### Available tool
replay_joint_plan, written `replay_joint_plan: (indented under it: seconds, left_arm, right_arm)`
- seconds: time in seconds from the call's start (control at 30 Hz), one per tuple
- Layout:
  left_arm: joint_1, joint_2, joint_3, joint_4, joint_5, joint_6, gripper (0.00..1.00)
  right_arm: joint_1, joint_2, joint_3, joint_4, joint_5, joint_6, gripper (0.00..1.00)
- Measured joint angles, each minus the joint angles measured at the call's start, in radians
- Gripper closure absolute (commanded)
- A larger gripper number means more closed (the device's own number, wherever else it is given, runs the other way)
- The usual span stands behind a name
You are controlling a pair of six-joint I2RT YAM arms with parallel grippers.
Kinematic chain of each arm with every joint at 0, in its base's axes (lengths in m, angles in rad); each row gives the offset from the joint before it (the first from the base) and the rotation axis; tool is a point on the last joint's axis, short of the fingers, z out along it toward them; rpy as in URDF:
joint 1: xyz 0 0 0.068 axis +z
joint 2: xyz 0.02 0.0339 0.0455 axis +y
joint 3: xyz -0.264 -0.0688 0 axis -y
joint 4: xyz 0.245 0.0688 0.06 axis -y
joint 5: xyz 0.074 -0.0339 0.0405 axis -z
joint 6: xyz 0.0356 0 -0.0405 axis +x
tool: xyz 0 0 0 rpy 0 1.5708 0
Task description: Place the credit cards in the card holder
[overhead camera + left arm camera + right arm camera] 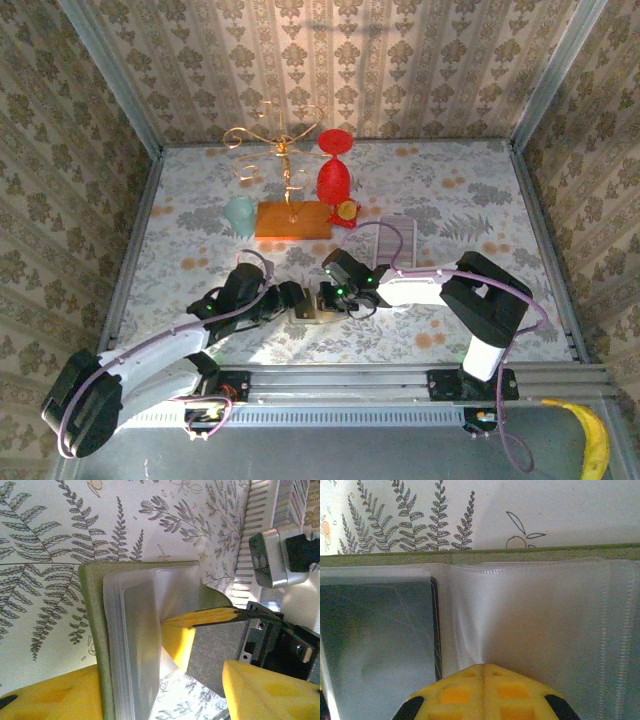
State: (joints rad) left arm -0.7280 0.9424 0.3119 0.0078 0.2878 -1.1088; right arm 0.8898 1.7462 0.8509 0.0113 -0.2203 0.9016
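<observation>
The card holder (312, 316) lies open on the table (450, 200) between our arms. Our left gripper (292, 298) straddles its edge, jaws apart, likely steadying it. Our right gripper (485, 672), closed, pins a clear sleeve (545, 620) flat. One dark card (380, 645) sits pocketed alongside.

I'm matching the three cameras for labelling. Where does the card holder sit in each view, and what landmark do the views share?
Top external: card holder just below the middle of the picture.
Left wrist: card holder from centre to bottom edge, green rim on the left, clear sleeves to its right.
Right wrist: card holder across the lower two thirds, green rim along its top.
Shared landmark: the leaf-printed tablecloth.
</observation>
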Motion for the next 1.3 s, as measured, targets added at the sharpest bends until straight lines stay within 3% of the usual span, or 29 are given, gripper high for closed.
replay_joint_plan:
  seconds: [0.13, 0.37, 0.6, 0.7, 0.77, 1.0, 1.17, 1.3]
  left_arm:
    - [0.0, 0.02, -0.006, 0.029, 0.0, -0.011, 0.41]
    - [-0.013, 0.056, 0.015, 0.029, -0.016, -0.006, 0.71]
    - [-0.019, 0.076, 0.056, -0.085, -0.072, 0.037, 1.0]
    - [-0.02, 0.066, 0.095, -0.163, -0.095, 0.058, 1.0]
    - [-0.023, 0.044, 0.11, -0.213, -0.116, 0.068, 1.0]
    - [-0.023, -0.002, 0.117, -0.314, -0.148, 0.082, 1.0]
    - [-0.024, -0.002, 0.132, -0.339, -0.151, 0.092, 1.0]
    - [-0.024, -0.002, 0.143, -0.361, -0.151, 0.097, 1.0]
  right_arm:
    - [0.0, -0.005, -0.008, 0.012, 0.0, 0.003, 1.0]
    - [0.0, -0.033, -0.033, 0.023, 0.001, 0.003, 0.99]
    - [0.0, -0.135, -0.032, -0.056, 0.032, -0.018, 0.79]
    - [0.001, -0.187, -0.011, -0.156, 0.092, -0.038, 0.64]
    - [0.001, -0.209, 0.013, -0.232, 0.142, -0.045, 0.61]
    - [0.0, -0.213, 0.051, -0.383, 0.225, -0.067, 0.61]
    - [0.001, -0.176, 0.058, -0.382, 0.214, -0.08, 0.6]
    - [0.001, -0.145, 0.077, -0.374, 0.205, -0.093, 0.66]
